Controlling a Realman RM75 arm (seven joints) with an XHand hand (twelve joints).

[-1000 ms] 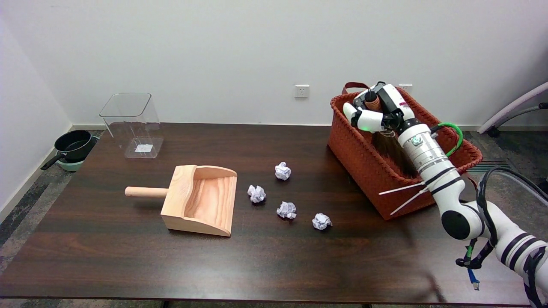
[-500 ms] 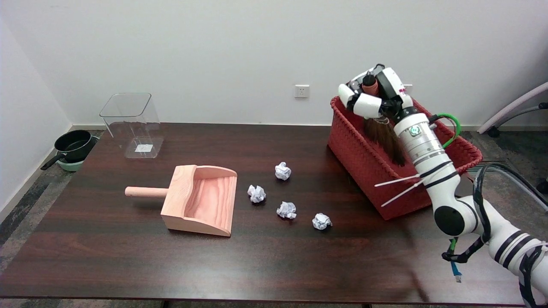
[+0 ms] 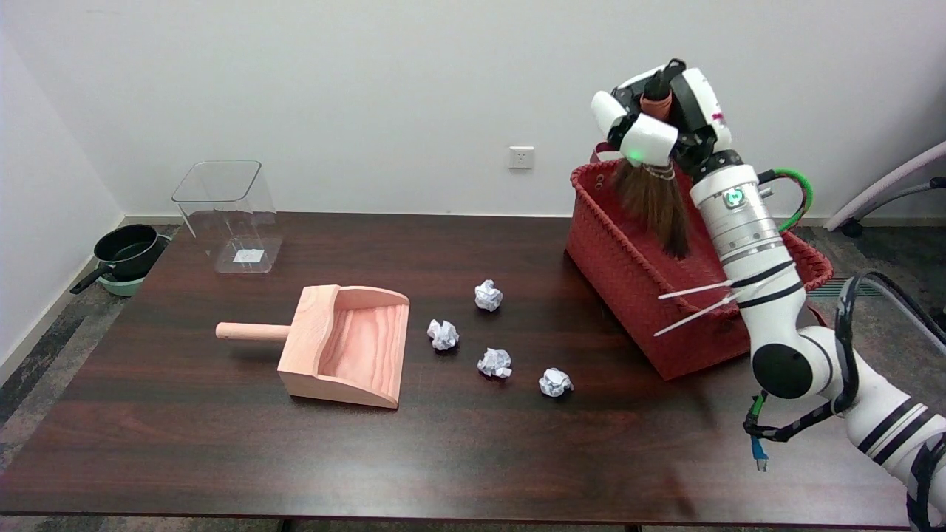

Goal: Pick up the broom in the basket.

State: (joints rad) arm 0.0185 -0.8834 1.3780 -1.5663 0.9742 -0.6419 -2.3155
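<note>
- The right hand (image 3: 658,122) grips the broom (image 3: 654,207) by its handle, bristles hanging into the red basket (image 3: 628,273).
- The clear bin (image 3: 228,218) holds a white scrap.

- The right hand (image 3: 658,122), gripping the broom (image 3: 654,203) by its handle, has risen from inside the basket (image 3: 628,281) to above its rim.
- The broom's dark bristles still hang down into the basket.
</note>
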